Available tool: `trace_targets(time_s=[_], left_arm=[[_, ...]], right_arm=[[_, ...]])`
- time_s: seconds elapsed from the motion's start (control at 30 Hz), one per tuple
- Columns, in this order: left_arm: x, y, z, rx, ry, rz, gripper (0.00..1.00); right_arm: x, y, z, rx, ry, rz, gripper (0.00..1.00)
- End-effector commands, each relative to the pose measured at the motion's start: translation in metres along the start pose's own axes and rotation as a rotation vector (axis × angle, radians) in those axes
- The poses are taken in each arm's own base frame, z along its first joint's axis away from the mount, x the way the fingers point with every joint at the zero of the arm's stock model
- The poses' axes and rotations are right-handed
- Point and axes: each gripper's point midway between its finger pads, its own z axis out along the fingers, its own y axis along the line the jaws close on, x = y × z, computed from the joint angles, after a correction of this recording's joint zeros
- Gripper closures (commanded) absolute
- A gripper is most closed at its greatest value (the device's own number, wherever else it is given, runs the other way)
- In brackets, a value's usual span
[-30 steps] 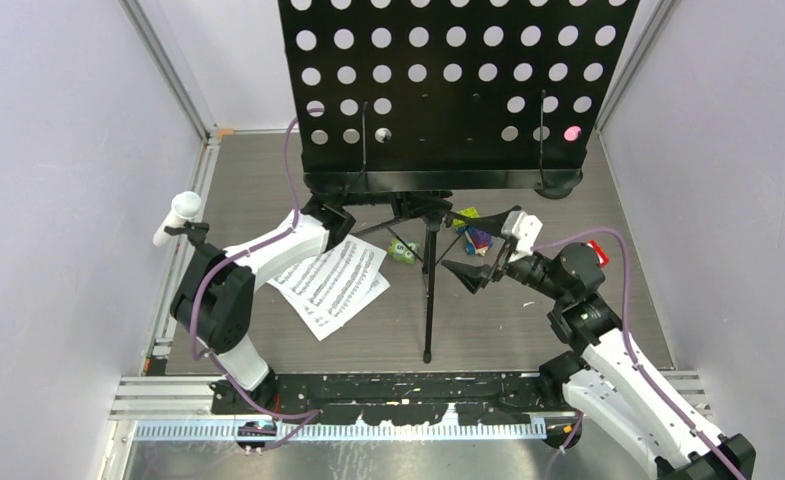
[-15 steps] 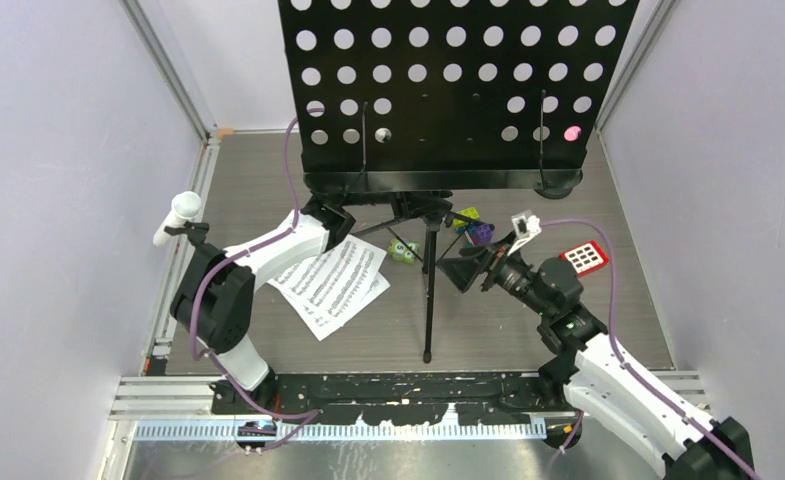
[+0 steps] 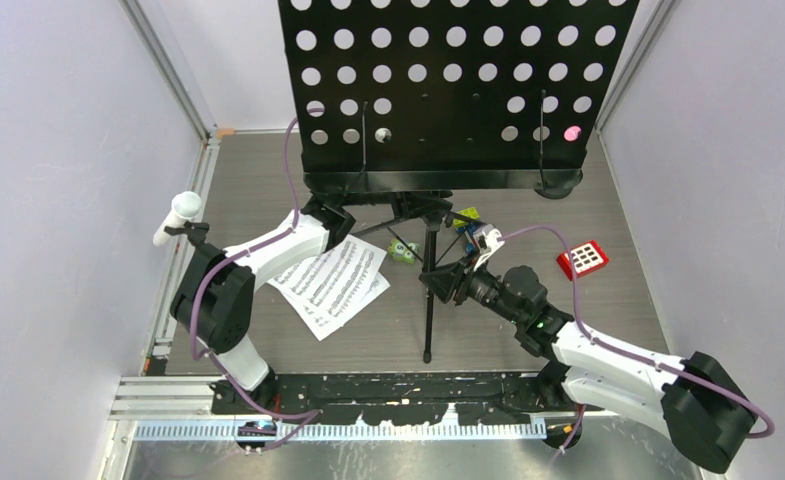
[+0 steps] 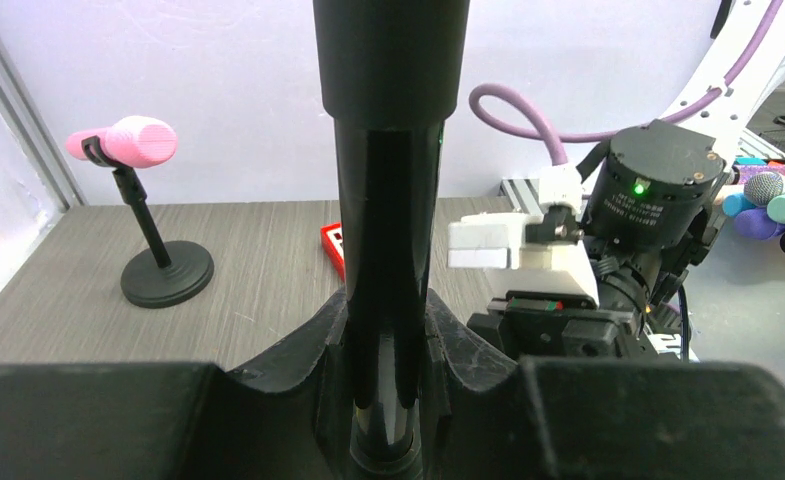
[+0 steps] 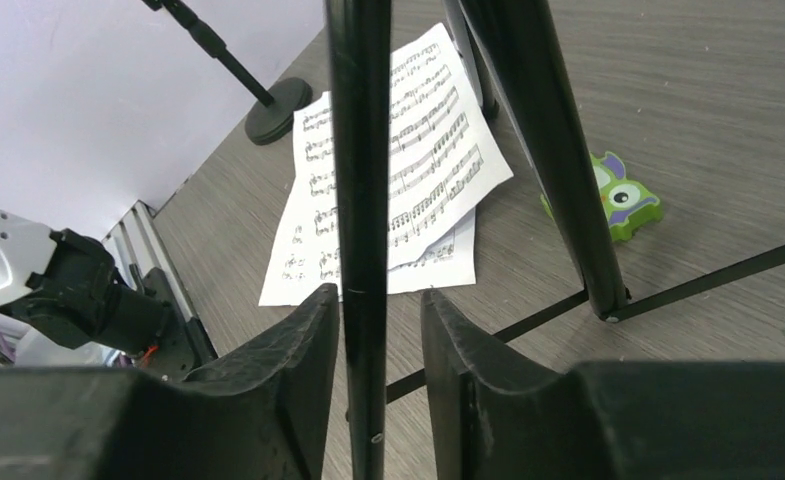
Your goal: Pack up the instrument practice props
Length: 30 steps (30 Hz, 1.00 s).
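Music stand (image 3: 448, 90) upright at back of tabletop (image 3: 258, 170). Left gripper (image 4: 388, 335) pinches its centre pole (image 4: 388, 200). Right gripper (image 5: 376, 320) spread, straddling a tripod leg (image 5: 360, 150), with a gap on one side. Sheet music (image 3: 333, 285) lies flat beside the legs.

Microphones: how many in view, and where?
2. The white microphone sits far left by the wall; the pink microphone is clipped on its round-based mount behind the right end of the music desk, showing through a hole from above. The desk could hide more.
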Motion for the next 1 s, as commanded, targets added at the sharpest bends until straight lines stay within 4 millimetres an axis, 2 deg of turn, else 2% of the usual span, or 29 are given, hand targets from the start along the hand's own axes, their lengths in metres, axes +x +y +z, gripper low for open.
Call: trace_targets(time_s=[0.0, 0.07, 0.23, 0.53, 0.97], left_arm=[[0.035, -0.006, -0.004, 0.014, 0.084, -0.162, 1.00], [0.035, -0.006, -0.004, 0.015, 0.084, -0.163, 1.00], [0.034, -0.007, -0.004, 0.016, 0.083, -0.162, 1.00], [0.034, -0.008, -0.003, 0.022, 0.084, -0.160, 1.00], [0.030, -0.010, -0.004, 0.029, 0.079, -0.154, 1.00]], right_arm=[[-0.022, 0.009, 0.007, -0.054, -0.121, -0.095, 0.60], [-0.019, 0.012, 0.009, -0.079, -0.116, -0.120, 0.64], [-0.017, 0.016, 0.012, -0.123, -0.112, -0.211, 0.98], [-0.034, 0.022, 0.008, -0.155, -0.182, -0.426, 0.99], [-0.088, 0.044, 0.007, -0.160, -0.328, -0.552, 0.99]])
